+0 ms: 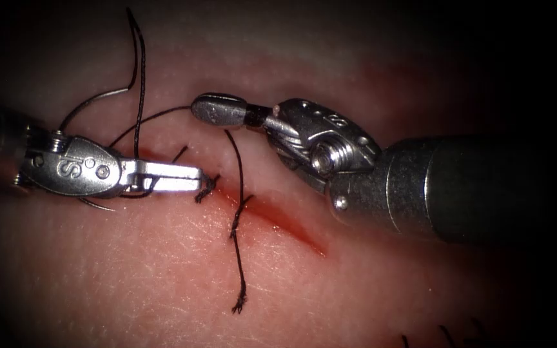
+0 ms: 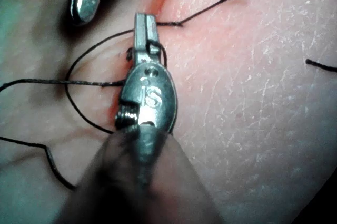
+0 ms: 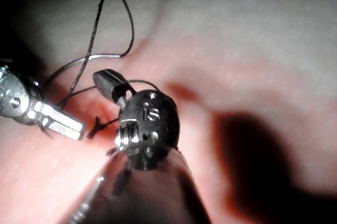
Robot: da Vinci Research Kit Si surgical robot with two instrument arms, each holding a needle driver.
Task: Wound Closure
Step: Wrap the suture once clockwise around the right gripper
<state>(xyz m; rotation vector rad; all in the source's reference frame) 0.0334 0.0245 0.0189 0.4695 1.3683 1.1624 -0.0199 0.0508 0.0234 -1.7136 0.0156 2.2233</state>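
Note:
The cut [image 1: 278, 219] runs slantwise across the tissue [image 1: 162, 270], wet with red fluid. My left tool [image 1: 198, 177] lies on the left with its jaws shut, its tip beside a tied knot [image 1: 205, 187]; a turn of thread [image 2: 156, 49] is wound round the jaws. The curved needle [image 1: 91, 100] lies free on the tissue behind this tool, held by neither tool. My right tool [image 1: 196, 108] is shut on nothing above the cut. A frayed tail [image 1: 239, 303] crosses the cut and trails toward the front.
The right tool's thick shaft [image 1: 459, 187] fills the right side above the tissue. Cut thread ends [image 1: 446, 335] stick up at the front right. A long loop of thread [image 1: 140, 58] rises from the needle's end at the back left.

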